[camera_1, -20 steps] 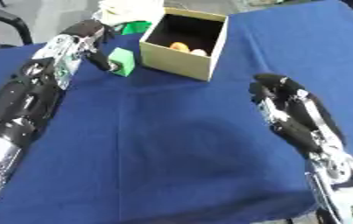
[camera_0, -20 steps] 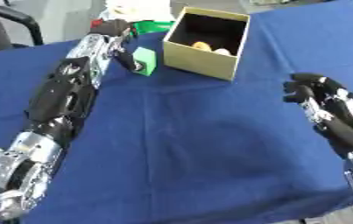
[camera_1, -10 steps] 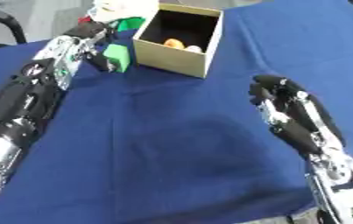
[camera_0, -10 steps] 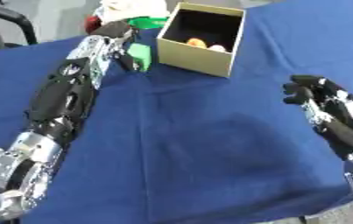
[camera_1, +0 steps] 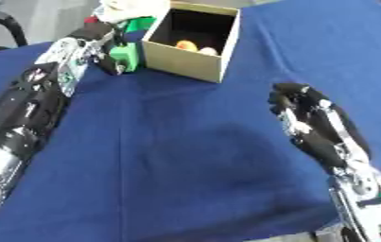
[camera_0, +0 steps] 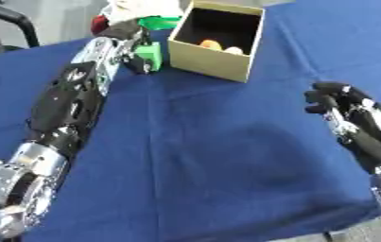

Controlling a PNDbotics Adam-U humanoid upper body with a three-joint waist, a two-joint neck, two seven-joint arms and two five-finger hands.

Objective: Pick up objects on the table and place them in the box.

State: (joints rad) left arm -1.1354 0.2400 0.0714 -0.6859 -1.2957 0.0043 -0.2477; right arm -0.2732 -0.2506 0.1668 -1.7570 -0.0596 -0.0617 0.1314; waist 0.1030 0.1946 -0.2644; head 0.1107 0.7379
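Reaching far across the table, left hand (camera_0: 125, 41) is closing its fingers round a green block (camera_0: 150, 53), a small boxy piece with flat matte faces, held just beside the box's near-left wall. Fingertips are partly hiding behind the block, so how far they wrap is hard to make out. Arm is showing black shell panels and silver joints, stretching from the lower left corner.

Box (camera_0: 216, 64) is standing open-topped, tan cardboard, square, dark inside. Two small rounded things are lying in it: one orange (camera_0: 211, 45), one paler (camera_0: 234, 49); their make is not readable.

Behind the hand, a white crumpled mass (camera_1: 131, 6) and another green shape (camera_0: 161, 21) are sitting at the table's far edge, cut off by the frame; a red bit beside them is unclear.

Right hand (camera_1: 302, 113) is hovering at the right side, well apart from the box, fingers curled inward, holding nothing.

Cloth (camera_0: 202, 156) is covering the table, deep blue, smooth with faint creases.
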